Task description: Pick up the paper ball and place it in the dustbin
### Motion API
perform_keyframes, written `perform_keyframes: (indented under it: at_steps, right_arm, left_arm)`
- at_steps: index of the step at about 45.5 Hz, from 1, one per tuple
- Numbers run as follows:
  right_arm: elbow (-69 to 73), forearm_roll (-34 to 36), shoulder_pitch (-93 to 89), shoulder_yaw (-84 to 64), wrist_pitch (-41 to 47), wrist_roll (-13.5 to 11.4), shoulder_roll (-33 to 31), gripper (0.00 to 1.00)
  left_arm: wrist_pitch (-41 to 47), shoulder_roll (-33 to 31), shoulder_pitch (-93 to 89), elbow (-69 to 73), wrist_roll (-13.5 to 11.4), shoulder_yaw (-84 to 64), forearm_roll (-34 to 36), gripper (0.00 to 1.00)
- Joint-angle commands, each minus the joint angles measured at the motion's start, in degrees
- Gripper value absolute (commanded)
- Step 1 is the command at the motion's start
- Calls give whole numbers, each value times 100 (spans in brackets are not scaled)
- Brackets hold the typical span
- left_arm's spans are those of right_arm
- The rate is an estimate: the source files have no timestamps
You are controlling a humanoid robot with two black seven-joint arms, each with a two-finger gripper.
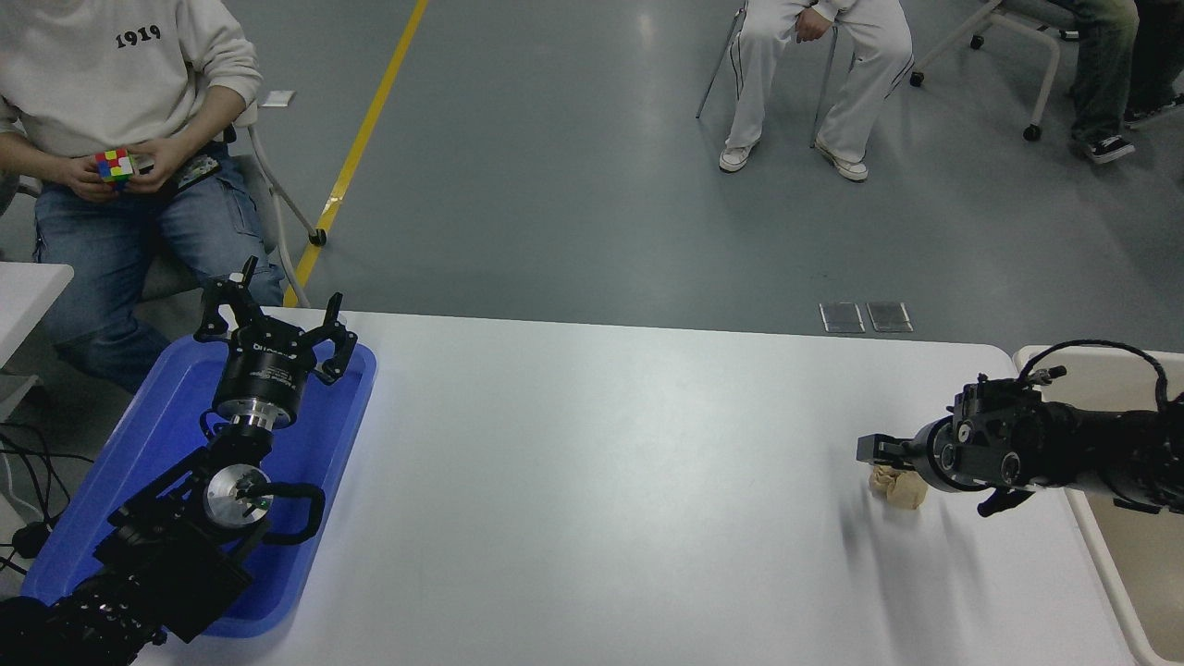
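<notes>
Your left claw [277,319] sits parked over the blue tray [166,416] at the left edge of the worktop [592,462], its fingers spread and holding nothing; leave it there. Across the bare middle, look to the right side: the paper ball [899,487] lies on the worktop surface, close to the right edge and just short of the dustbin [1096,546], whose cream rim shows at the picture's right border. Your right claw [883,455] comes in sideways from over the dustbin and hovers right at the ball's upper side, partly covering it. You cannot tell from this view whether its fingers are spread or pressed together, nor whether they touch the paper, so do not assume a grip. The ball looks soft and lumpy, so it should crush rather than slip; straddle its widest part, sink low enough that the fingertips pass its middle, then squeeze firmly. Lift straight up before swinging right, so you clear the thick rim
</notes>
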Motion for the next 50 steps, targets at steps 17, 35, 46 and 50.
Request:
perform_keyframes:
  at_steps: [17, 35, 46, 50]
  right_arm:
    - [-75, 33, -222, 225, -26, -1, 30, 58]
    - [57, 543, -178, 208, 106, -1, -66, 0]
    - [601, 534, 86, 173, 247, -1, -321, 0]
    - [917, 534, 331, 129, 334, -1, -514, 0]
  left_arm:
    - [0, 0, 3, 0, 7, -3, 0, 100]
    - [0, 0, -6, 0, 7, -3, 0, 100]
    - [0, 0, -6, 0, 7, 6, 0, 100]
    - [0, 0, -6, 0, 7, -3, 0, 100]
